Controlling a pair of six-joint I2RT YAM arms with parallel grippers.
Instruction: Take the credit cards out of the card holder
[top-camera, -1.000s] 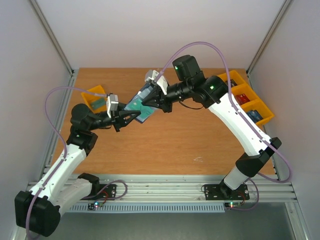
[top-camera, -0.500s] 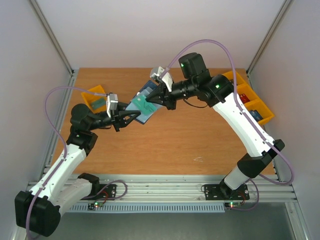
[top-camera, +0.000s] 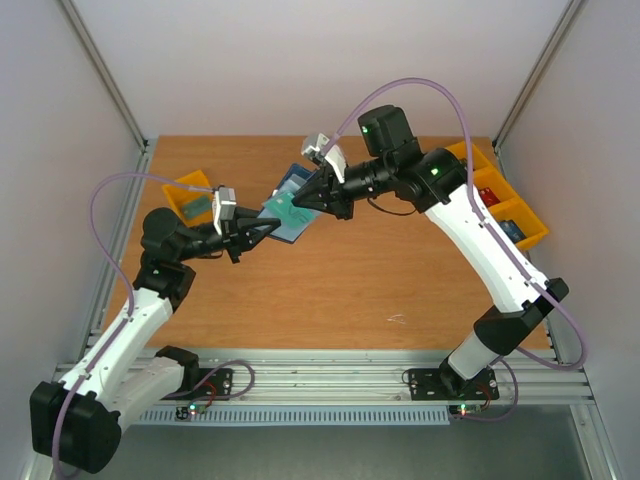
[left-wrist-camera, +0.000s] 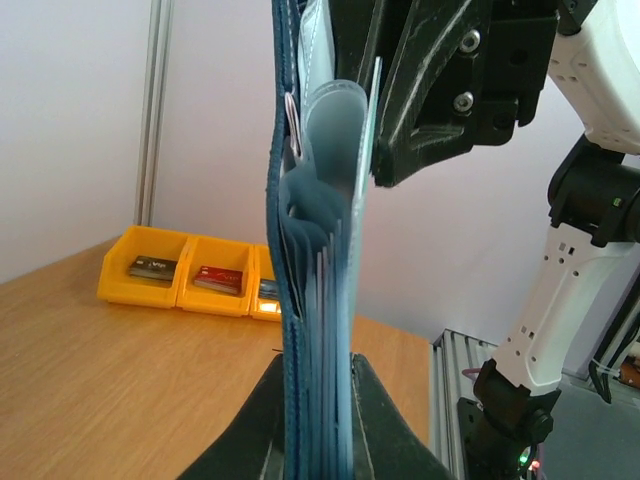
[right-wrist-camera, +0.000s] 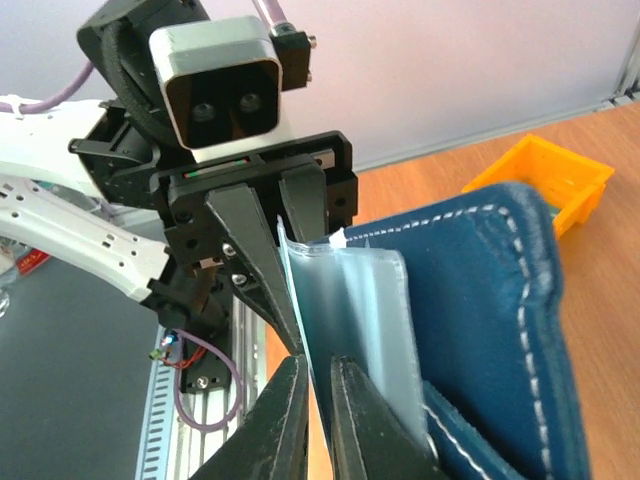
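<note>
The card holder (top-camera: 283, 212) hangs in the air above the wooden surface (top-camera: 350, 285), about midway between the yellow bin (top-camera: 192, 200) at the left and the row of yellow bins (top-camera: 497, 200) at the right, and it is gripped by the left hand. The left hand (left-wrist-camera: 318, 405) is clamped on the holder's lower edge, so its stacked pale sleeves (left-wrist-camera: 335, 270) stand edge-on. The right hand (right-wrist-camera: 318, 378) is pinched narrow on a green card.
</note>
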